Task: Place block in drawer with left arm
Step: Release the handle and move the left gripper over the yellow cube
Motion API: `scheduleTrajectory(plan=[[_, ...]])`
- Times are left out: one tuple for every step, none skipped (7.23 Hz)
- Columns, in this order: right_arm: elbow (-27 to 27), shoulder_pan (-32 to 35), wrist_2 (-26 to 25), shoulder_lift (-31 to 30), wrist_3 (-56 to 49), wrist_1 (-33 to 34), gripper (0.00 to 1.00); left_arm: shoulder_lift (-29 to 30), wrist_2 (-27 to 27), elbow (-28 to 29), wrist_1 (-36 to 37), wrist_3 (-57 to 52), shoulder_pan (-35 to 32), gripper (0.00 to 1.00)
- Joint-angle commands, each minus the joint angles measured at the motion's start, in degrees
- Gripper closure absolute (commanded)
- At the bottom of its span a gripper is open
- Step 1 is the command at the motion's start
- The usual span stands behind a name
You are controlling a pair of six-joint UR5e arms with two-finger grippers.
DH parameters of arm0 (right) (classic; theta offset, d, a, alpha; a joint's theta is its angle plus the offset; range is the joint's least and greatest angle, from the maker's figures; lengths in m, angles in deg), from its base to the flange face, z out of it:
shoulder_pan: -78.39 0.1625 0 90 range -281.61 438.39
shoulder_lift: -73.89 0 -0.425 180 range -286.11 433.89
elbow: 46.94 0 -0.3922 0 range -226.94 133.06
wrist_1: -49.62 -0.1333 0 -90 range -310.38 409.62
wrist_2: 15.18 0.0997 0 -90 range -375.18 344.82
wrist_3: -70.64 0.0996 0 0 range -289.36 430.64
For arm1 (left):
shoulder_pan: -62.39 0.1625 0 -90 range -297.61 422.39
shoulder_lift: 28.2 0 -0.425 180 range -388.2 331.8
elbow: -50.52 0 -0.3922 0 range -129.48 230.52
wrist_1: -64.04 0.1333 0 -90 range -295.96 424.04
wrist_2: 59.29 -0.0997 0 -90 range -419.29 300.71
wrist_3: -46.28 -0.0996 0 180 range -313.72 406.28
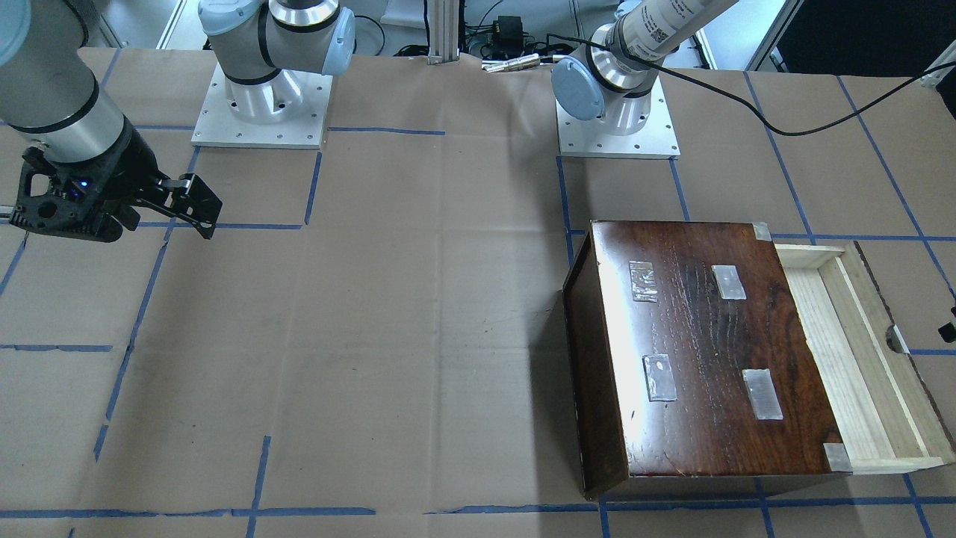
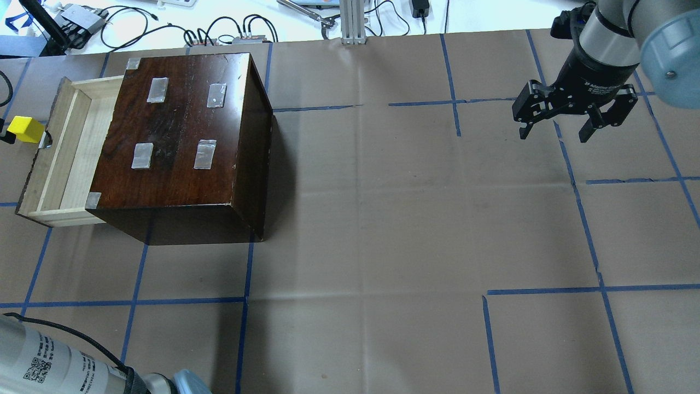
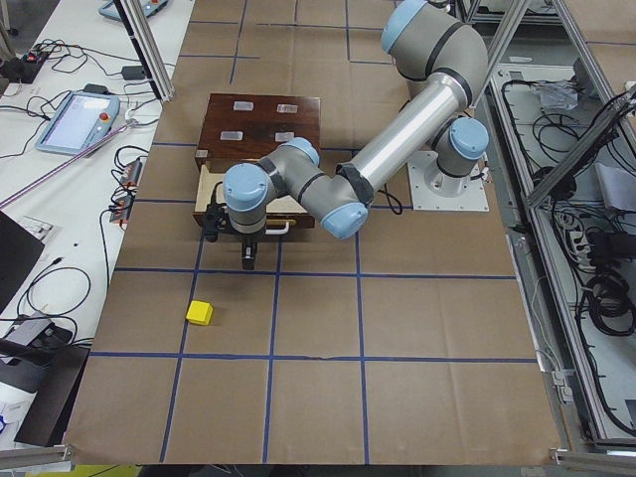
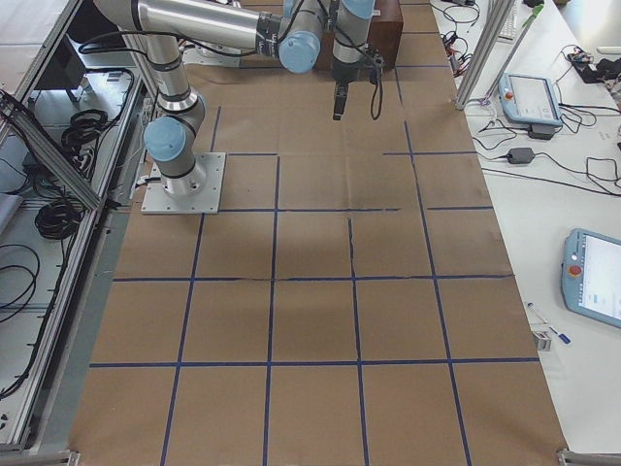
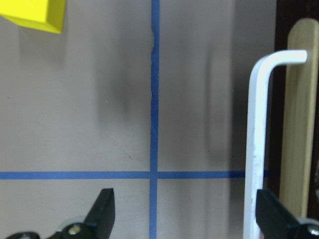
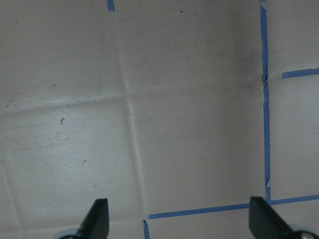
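The yellow block (image 3: 200, 312) lies on the brown paper, apart from the drawer; it also shows in the overhead view (image 2: 24, 129) and at the top left of the left wrist view (image 5: 32, 12). The pale wood drawer (image 2: 65, 158) stands pulled out of the dark box (image 2: 180, 126) and holds nothing. My left gripper (image 5: 184, 219) is open and empty. It hangs over the paper just in front of the drawer's white handle (image 5: 259, 139), between the drawer and the block (image 3: 247, 260). My right gripper (image 2: 554, 134) is open and empty, far off on the other side.
The dark box's top (image 1: 694, 344) carries several clear tape patches. Blue tape lines cross the brown paper (image 2: 383, 219). The two arm bases (image 1: 261, 104) (image 1: 616, 112) stand at the table's robot side. Cables and devices lie beyond the far edge (image 2: 219, 33).
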Motion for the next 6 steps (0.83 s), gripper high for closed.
scheduleTrajectory(plan=[[0.0, 0.0, 0.0, 0.0, 0.0, 0.0, 0.0, 2.97, 0.1, 5.31, 0.24, 0.0, -0.07, 0.01], [0.0, 0.0, 0.0, 0.0, 0.0, 0.0, 0.0, 6.47, 0.01, 10.21, -0.11, -0.09, -0.07, 0.01], [0.0, 0.0, 0.0, 0.0, 0.0, 0.0, 0.0, 10.34, 0.01, 16.44, -0.98, -0.09, -0.07, 0.01], [0.0, 0.0, 0.0, 0.0, 0.0, 0.0, 0.0, 14.9, 0.01, 22.85, -2.9, -0.17, -0.07, 0.01], [0.0, 0.0, 0.0, 0.0, 0.0, 0.0, 0.0, 19.12, -0.08, 29.44, -5.62, -0.52, -0.07, 0.01], [0.0, 0.0, 0.0, 0.0, 0.0, 0.0, 0.0, 24.04, 0.01, 37.25, -9.56, -3.66, 0.01, 0.01]])
